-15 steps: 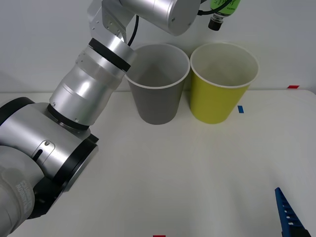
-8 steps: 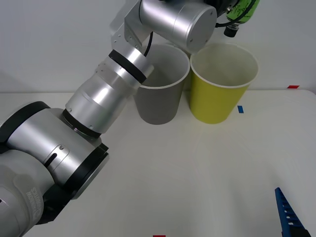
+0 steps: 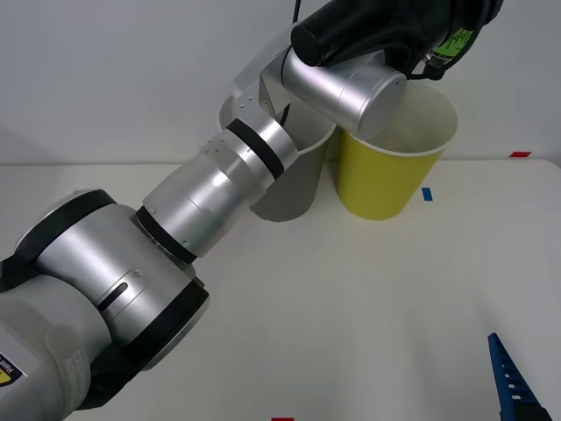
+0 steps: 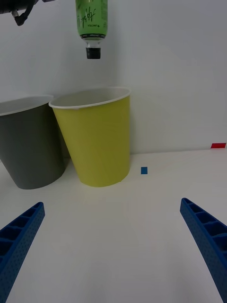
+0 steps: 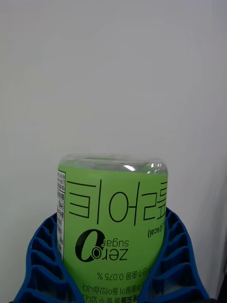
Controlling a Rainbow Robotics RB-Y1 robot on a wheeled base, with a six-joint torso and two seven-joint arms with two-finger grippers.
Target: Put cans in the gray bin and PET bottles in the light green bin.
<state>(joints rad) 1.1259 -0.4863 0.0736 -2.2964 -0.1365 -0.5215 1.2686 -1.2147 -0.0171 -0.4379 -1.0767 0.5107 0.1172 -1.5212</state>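
The left arm (image 3: 219, 189) reached from the near left across the white table (image 3: 351, 298) toward the far bins. The gray bin (image 4: 28, 142) stood at the far side, partly hidden by that arm in the front view, and the light green bin (image 3: 390, 171) stood just to its right, the two nearly touching. The left gripper (image 5: 113, 265) was clamped on the PET bottle (image 5: 113, 222), its blue ribbed fingers (image 5: 45, 255) pressed against both sides of the green label. The bottle hung upside down, black cap (image 4: 93, 52) lowest, in the air above the light green bin's open mouth, apart from the rim. The right gripper (image 4: 113, 246) waited low over the near right of the table, fingers spread wide, holding nothing.
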